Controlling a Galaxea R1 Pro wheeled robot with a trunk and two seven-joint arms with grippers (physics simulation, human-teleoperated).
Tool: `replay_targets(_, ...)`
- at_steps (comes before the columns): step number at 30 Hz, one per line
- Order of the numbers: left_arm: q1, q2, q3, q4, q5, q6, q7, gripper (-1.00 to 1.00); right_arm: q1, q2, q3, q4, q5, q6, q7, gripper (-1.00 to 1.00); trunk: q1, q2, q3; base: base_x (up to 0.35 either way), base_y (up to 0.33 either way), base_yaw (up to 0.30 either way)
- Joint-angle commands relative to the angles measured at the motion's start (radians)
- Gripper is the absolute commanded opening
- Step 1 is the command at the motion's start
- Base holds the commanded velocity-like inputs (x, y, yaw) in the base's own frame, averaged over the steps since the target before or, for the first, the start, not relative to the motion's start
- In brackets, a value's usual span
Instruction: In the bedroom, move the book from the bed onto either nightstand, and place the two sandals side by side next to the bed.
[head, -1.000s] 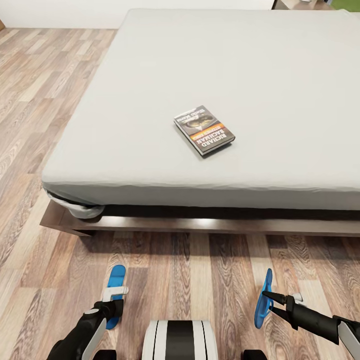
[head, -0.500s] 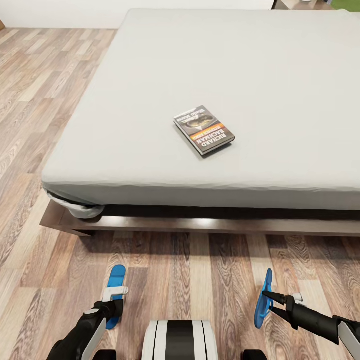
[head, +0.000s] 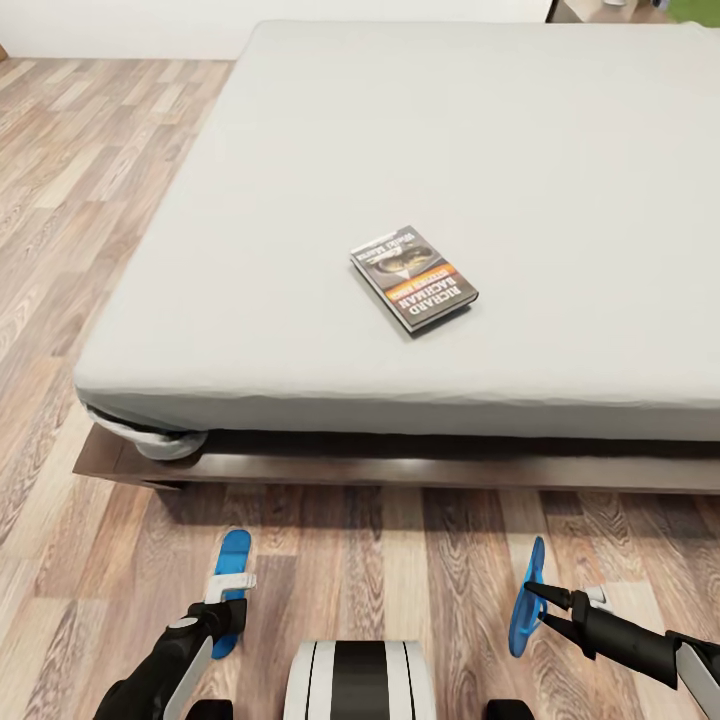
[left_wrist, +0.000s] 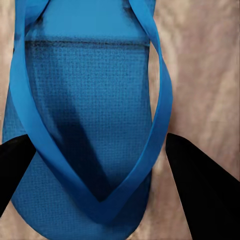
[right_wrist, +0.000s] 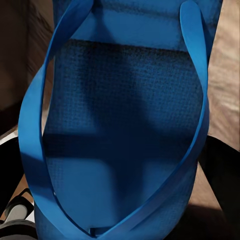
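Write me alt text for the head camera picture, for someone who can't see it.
A book lies flat on a large pale bed over a wood-plank floor. In the foreground, the left gripper holds a blue sandal and the right gripper holds a second blue sandal turned on edge.

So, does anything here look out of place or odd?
Yes. The right sandal is held on edge, not flat like the left sandal. At the bed's left corner, the sheet sags over the frame. The book lies flat.
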Motion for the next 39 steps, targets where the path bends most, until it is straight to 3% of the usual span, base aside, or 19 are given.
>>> replay_targets(1, 0.000, 0.002, -0.007, -0.002, 0.010, 0.004, 0.008, -1.00, 0.000, 0.000, -0.002, 0.000, 0.000, 0.005, 0.002, -1.00, 0.000, 0.000, -0.001, 0.118, 0.036, 0.000)
replay_targets(24, 0.000, 0.003, -0.006, -0.002, 0.010, 0.004, 0.010, -1.00, 0.000, 0.000, -0.002, -0.001, 0.000, 0.005, 0.002, -1.00, 0.000, 0.000, -0.001, 0.010, 0.058, 0.000)
replay_targets(29, 0.000, 0.002, -0.006, -0.002, 0.010, 0.004, 0.010, -1.00, 0.000, 0.000, -0.002, -0.001, 0.000, 0.005, 0.002, -1.00, 0.002, -0.001, -0.020, 0.000, 0.000, 0.000)
replay_targets(39, 0.000, 0.002, -0.006, -0.002, 0.010, 0.004, 0.010, -1.00, 0.000, 0.000, -0.002, -0.002, 0.000, 0.005, 0.002, -1.00, 0.002, -0.001, -0.020, 0.000, 0.000, 0.000)
